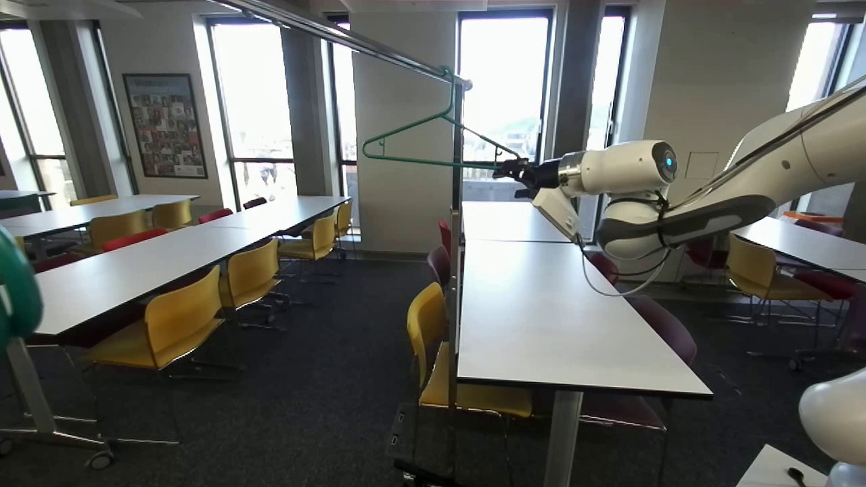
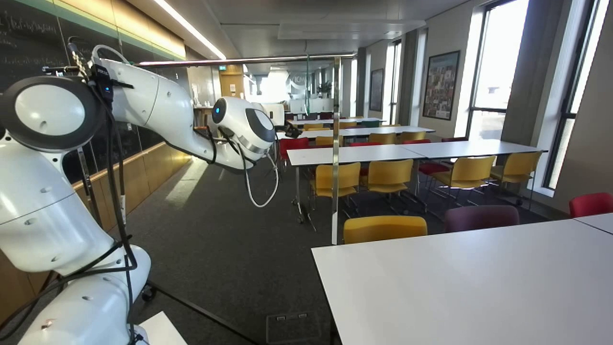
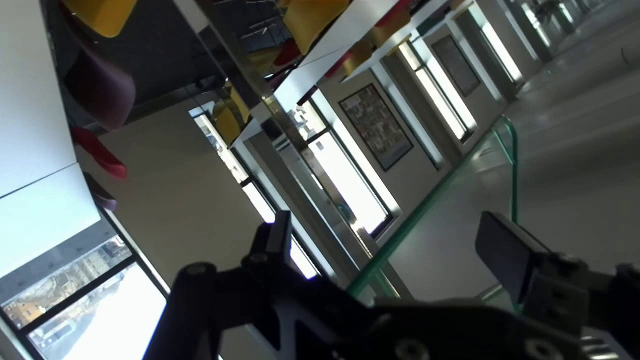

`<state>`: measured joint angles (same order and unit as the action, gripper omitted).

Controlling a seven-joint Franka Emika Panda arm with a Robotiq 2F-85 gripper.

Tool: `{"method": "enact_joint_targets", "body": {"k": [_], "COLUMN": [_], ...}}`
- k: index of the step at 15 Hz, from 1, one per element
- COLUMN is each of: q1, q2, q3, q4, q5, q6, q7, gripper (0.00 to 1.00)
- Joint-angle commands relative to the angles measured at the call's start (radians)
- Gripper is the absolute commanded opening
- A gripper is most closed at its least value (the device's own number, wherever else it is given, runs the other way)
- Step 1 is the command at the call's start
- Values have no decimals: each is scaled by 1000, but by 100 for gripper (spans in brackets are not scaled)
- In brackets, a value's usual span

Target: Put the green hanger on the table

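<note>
The green hanger (image 1: 419,161) hangs by its hook from a metal rail, near the rail's end, in an exterior view. It shows nearly edge-on as a thin green line in an exterior view (image 2: 308,86). My gripper (image 1: 513,180) is at the hanger's lower right corner; it also shows in an exterior view (image 2: 293,129). In the wrist view the gripper (image 3: 390,235) has its fingers wide apart, and the hanger's bar (image 3: 397,237) runs between them without visible finger contact. The white table (image 1: 555,318) lies below the gripper; it also shows in an exterior view (image 2: 455,287).
The rail (image 1: 365,44) rests on an upright metal post (image 1: 458,270) beside the table's long edge. A yellow chair (image 1: 427,325) and a purple chair (image 1: 666,328) stand against the table. A long table (image 1: 142,264) with yellow chairs stands beyond the rack.
</note>
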<state>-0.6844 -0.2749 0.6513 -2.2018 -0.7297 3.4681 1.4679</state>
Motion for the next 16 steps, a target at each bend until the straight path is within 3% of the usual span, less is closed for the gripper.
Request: {"method": "enact_joint_targets", "body": {"k": [1, 2, 3, 4, 5, 6, 7, 16], "q1": [95, 127, 275, 323, 291, 449, 271, 286], "q2": [118, 144, 187, 216, 244, 167, 183, 237], "q3": [-7, -9, -96, -111, -74, -223, -67, -69], "q4": [139, 172, 192, 228, 288, 154, 205, 265], "q5": [140, 171, 308, 370, 291, 456, 304, 325], "q6": [-4, -6, -19, -18, -10, -19, -11, -17], "q7": [-45, -51, -182, -219, -134, -308, -141, -145], "gripper": [100, 100, 100, 100, 100, 100, 100, 100]}}
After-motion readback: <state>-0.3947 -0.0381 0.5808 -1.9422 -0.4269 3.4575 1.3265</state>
